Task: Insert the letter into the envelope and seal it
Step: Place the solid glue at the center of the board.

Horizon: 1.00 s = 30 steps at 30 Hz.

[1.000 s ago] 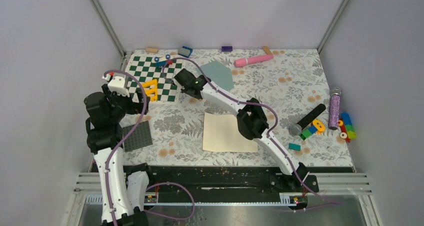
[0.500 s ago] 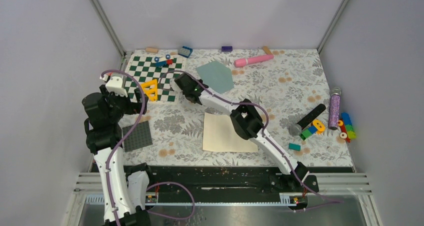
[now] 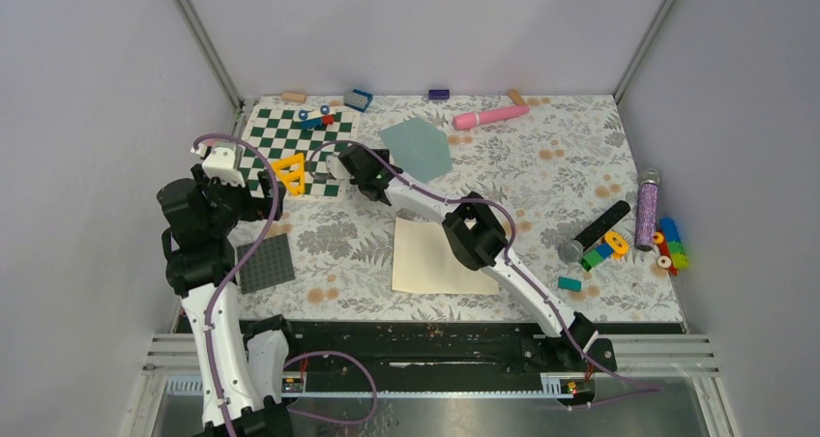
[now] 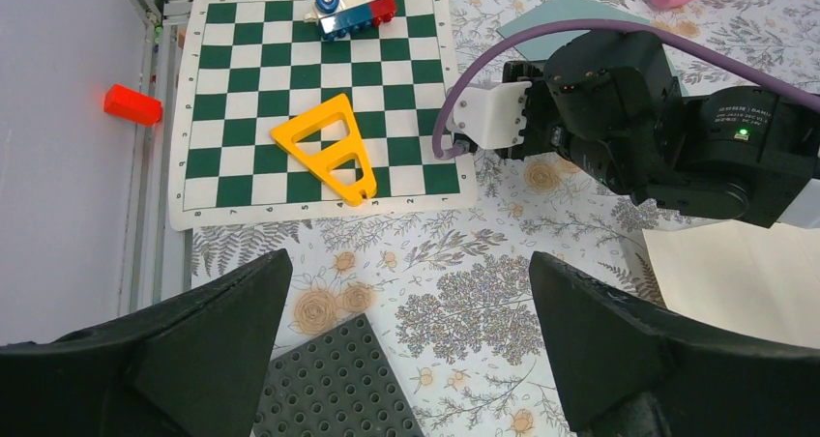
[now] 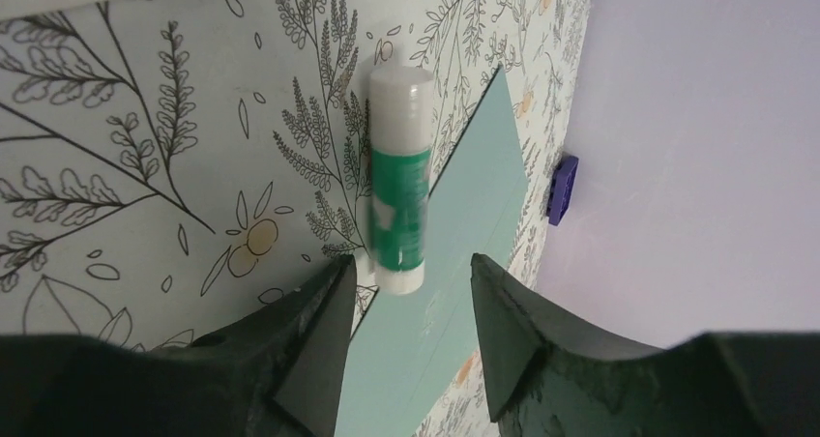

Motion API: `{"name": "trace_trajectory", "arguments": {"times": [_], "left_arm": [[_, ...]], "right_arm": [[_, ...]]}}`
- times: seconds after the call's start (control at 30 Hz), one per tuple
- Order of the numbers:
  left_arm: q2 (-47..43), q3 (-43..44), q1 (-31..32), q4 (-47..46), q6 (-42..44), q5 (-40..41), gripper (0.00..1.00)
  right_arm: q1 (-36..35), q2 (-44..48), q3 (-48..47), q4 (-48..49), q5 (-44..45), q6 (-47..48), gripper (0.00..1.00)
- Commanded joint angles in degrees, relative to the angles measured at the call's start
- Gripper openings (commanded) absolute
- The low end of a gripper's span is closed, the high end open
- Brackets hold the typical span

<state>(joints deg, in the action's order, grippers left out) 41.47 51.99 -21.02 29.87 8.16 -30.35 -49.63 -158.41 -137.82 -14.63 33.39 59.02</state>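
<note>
- Right pincer (image 5: 406,268) spread, tips either side of a blurred glue stick's (image 5: 398,186) near end, not squeezing it.
- Glue stick's near end over the envelope's (image 3: 418,147) edge.
- Envelope flat near the counter's (image 3: 541,166) far edge, left of centre.
- Letter (image 3: 425,258) flat by the near edge, well apart from the envelope.
- Left pincer (image 4: 408,263) gaping wide, holding nothing.
</note>
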Motion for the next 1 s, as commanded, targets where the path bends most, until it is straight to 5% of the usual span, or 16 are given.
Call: {"name": "trace_trajectory", "arguments": {"times": [0.0,0.8,0.97], "left_arm": [[0.1,0.0,-0.5,-2.7,-0.3,-2.1,0.99],[-0.1,0.0,-1.5,-2.7,-0.7,-3.2,0.99],[0.1,0.1,-1.6,-2.7,-0.8,-3.3,0.99]], "right_arm": [[0.3,2.4,0.5,1.2,-2.1,0.2,0.55],[0.2,7.2,-4.2,-4.3,-4.0,-6.4,0.57],[0.5,7.7,-6.9,2.8,1.3,-7.4,0.57]]}}
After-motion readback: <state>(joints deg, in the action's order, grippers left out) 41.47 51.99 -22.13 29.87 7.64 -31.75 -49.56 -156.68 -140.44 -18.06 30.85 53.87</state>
